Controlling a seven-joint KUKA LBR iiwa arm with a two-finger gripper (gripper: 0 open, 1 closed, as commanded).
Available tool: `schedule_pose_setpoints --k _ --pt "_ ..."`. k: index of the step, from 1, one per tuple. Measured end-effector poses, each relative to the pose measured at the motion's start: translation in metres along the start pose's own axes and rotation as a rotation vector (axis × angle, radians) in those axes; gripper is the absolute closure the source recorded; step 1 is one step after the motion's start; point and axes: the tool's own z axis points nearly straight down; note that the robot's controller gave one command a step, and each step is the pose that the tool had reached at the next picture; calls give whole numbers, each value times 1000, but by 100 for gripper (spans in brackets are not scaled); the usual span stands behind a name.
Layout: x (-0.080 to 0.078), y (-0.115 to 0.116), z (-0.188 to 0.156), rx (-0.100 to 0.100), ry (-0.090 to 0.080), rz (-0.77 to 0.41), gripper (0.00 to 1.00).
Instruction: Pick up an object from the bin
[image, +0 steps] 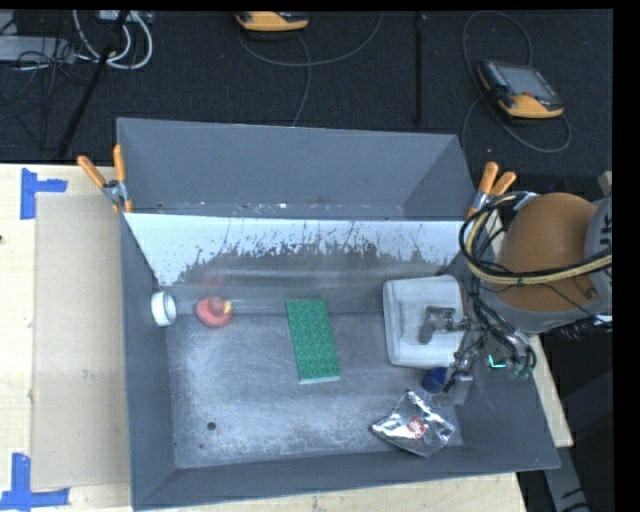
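Note:
My gripper (462, 352) hangs low at the bin's right side, just off the right edge of a white square dish (408, 322). A small blue round thing (433, 380) lies directly below it, close to its tip. In front of that, near the bin's front right corner, lies a crumpled silver foil wrapper (413, 427) with a red mark. Nothing shows between the gripper's tips.
A green flat studded block (312, 341) lies in the middle of the bin. A pink rounded toy (212, 311) and a small white cylinder (163, 308) rest at the left by the back slope. The arm's orange cover and cables hang over the right rim.

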Motion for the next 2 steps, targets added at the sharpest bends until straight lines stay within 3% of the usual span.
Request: schedule_pose_setpoints --k 1,2 --pt "57 19 55 6 -23 -332 0" --pt "62 42 25 2 -13 -315 0"
